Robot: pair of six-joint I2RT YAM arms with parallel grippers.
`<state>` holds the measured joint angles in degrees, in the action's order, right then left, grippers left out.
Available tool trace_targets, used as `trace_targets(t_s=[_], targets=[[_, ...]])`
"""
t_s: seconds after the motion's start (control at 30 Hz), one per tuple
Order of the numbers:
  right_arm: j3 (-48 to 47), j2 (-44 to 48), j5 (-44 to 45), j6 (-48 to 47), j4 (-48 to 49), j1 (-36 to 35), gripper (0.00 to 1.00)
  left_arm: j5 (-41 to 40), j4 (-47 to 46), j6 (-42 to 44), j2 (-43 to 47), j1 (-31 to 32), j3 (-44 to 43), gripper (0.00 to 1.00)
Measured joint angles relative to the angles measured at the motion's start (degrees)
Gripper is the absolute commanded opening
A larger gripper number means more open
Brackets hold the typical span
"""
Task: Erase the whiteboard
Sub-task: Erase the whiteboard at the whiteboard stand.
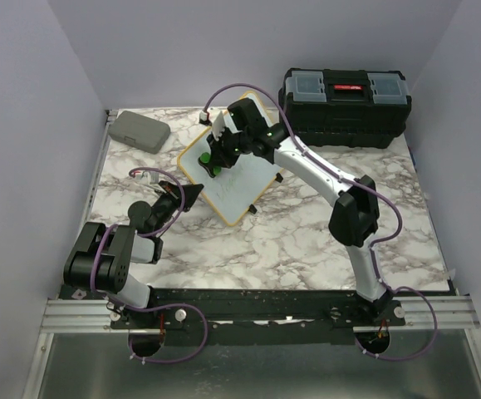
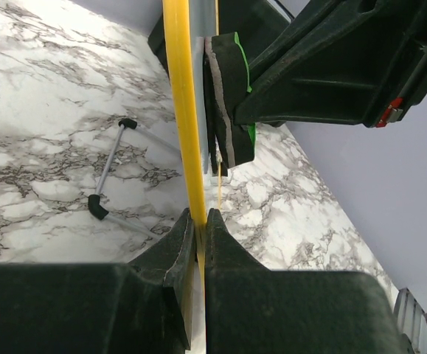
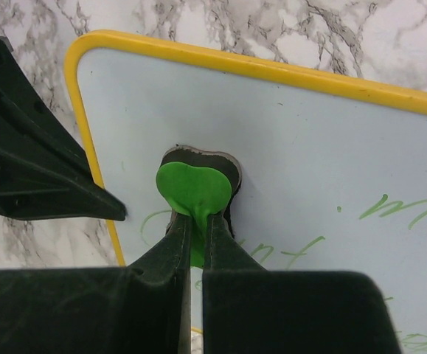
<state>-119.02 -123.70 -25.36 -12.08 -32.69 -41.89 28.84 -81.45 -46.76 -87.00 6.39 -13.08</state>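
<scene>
Whiteboard (image 1: 238, 188) edge sits clamped in left claw (image 2: 200, 214); right claw (image 3: 197, 218) pinches eraser (image 3: 194, 184) against it.

Whiteboard (image 1: 238, 193): small white rectangle with rounded corners and a thin yellow frame. It sits turned diagonally on the marble counter (image 1: 306, 241), mid-rear and a bit left of center. Green handwriting covers its near part, unwiped. The area by the far corner is blank.

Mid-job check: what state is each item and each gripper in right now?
Yellow-framed white whiteboard: green writing on it, unerased.
Green-topped felt eraser: pressed against whiteboard.
Left gripper: shut on whiteboard frame.
Right gripper: shut on eraser.
Grey rounded case: closed.
Black plastic toolbox: closed.
</scene>
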Motion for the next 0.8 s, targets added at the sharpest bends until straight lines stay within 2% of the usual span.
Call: trace_targets(t_s=[0.47,0.8], targets=[[-2.5,-0.3,4.9,1.6,-0.6,4.5,0.01,0.3,-0.5,0.0,0.0,0.1,0.0,0.0],[0.7,0.2,2.3,-1.7,2.1,5.1,0.01,0.1,-0.2,0.0,0.0,0.0,0.0,0.0]])
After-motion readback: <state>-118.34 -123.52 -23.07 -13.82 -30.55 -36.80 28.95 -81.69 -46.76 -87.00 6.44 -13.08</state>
